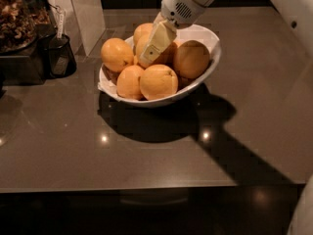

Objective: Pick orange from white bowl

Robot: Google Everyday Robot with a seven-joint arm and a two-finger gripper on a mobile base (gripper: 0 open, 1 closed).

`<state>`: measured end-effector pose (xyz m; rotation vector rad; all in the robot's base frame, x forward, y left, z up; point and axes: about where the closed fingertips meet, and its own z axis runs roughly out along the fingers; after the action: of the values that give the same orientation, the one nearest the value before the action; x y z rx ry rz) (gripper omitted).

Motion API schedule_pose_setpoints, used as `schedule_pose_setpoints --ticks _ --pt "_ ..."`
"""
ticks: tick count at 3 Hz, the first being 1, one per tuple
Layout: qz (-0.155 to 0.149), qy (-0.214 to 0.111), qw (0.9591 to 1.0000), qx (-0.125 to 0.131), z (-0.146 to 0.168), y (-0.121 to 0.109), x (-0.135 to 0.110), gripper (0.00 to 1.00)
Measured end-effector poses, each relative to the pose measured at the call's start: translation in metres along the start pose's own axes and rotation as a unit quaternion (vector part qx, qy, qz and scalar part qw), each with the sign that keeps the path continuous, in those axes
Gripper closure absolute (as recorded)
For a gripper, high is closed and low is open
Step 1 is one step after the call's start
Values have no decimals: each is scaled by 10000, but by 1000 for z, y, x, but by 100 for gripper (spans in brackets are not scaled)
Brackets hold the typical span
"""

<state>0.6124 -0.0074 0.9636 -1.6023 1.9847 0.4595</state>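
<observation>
Jaws in white bowl (209,37) against orange (140,47), arm (183,6) slanting down-left.

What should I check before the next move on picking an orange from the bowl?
1. Position: gripper down among the fruit in the white bowl: ok.
2. Aim: gripper against the orange at the pile's middle: ok.
3. Hold on that orange: cannot tell.
4. Bowl flat on the counter: ok.
5. Room around that orange: not ok, neighbouring oranges crowd it.
6. Clearance: dark cup well left of the gripper: ok.
</observation>
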Motion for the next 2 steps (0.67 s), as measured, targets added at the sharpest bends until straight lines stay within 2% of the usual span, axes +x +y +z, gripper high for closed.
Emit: schedule_pose_setpoints --ticks 1,2 --pt "4 41 9999 -133 6 2 0 25" --pt "6 45 9999 -148 4 2 -3 44"
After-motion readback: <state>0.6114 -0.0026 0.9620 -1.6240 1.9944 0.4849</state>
